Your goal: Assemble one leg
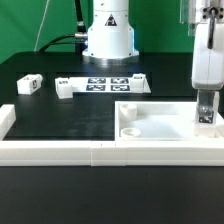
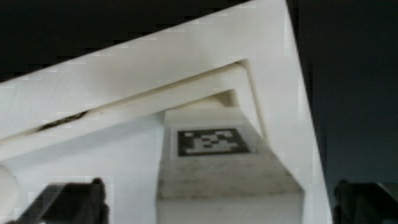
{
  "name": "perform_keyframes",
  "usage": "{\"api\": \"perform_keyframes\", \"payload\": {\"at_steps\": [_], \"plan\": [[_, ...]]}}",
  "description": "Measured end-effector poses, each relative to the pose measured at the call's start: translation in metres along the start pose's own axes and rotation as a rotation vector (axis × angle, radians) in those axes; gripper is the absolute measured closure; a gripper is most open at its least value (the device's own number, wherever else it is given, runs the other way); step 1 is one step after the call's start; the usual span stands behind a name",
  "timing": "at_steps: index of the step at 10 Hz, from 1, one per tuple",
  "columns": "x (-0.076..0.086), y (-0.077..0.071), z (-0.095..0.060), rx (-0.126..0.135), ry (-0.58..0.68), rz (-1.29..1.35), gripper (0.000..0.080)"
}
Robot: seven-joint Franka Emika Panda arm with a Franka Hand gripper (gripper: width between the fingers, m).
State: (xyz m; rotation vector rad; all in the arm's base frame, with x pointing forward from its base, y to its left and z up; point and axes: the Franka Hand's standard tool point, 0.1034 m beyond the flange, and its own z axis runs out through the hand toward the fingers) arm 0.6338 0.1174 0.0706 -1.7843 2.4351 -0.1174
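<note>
My gripper (image 1: 205, 110) stands over the right end of the large white panel (image 1: 150, 122). A white leg (image 1: 205, 116) with a square marker tag stands upright in the panel's right corner, between my fingers. In the wrist view the leg (image 2: 214, 150) runs away from the camera with its tag facing me. My gripper (image 2: 217, 198) straddles it. The dark fingers (image 2: 71, 203) sit at each side, and a strip of white panel (image 2: 80, 120) shows between each finger and the leg. The jaws look open around the leg.
Two more white legs (image 1: 28, 84) (image 1: 65, 88) lie on the black table at the exterior view's left. The marker board (image 1: 112, 82) lies in front of the robot base (image 1: 108, 35). A long white border rail (image 1: 100, 152) runs along the front.
</note>
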Motion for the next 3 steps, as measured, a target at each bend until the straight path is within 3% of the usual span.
{"api": "perform_keyframes", "payload": {"at_steps": [3], "plan": [[0.0000,0.0000,0.0000,0.000,0.000,-0.002,0.0150]]}}
